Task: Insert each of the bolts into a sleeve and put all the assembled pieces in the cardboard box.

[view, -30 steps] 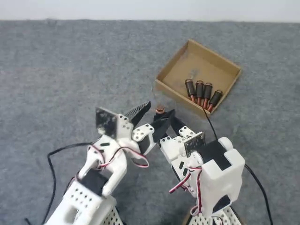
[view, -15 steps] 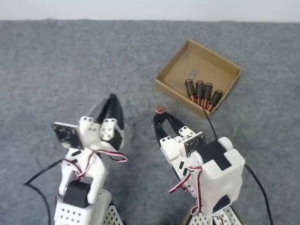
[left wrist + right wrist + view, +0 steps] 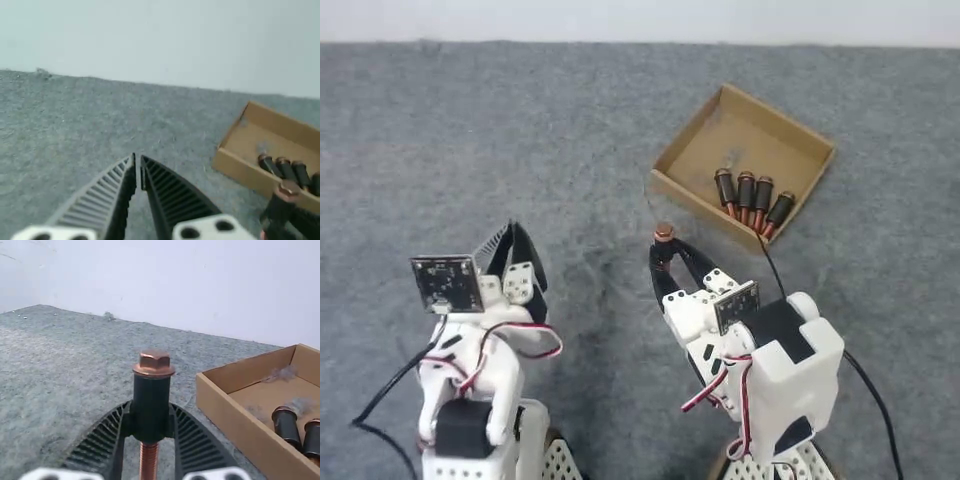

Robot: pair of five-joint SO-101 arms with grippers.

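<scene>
While upright in R jaws, bolt+sleeve (image 3: 150,400) just outside box wall (image 3: 690,199).

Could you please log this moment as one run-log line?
right gripper: shut on upright bolt-and-sleeve piece | left gripper: shut, empty | cardboard box: four assembled pieces inside | held piece: not yet in box

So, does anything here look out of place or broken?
Only small grey fluff tufts lying inside the cardboard box near the assembled pieces; otherwise nothing stands out.
</scene>
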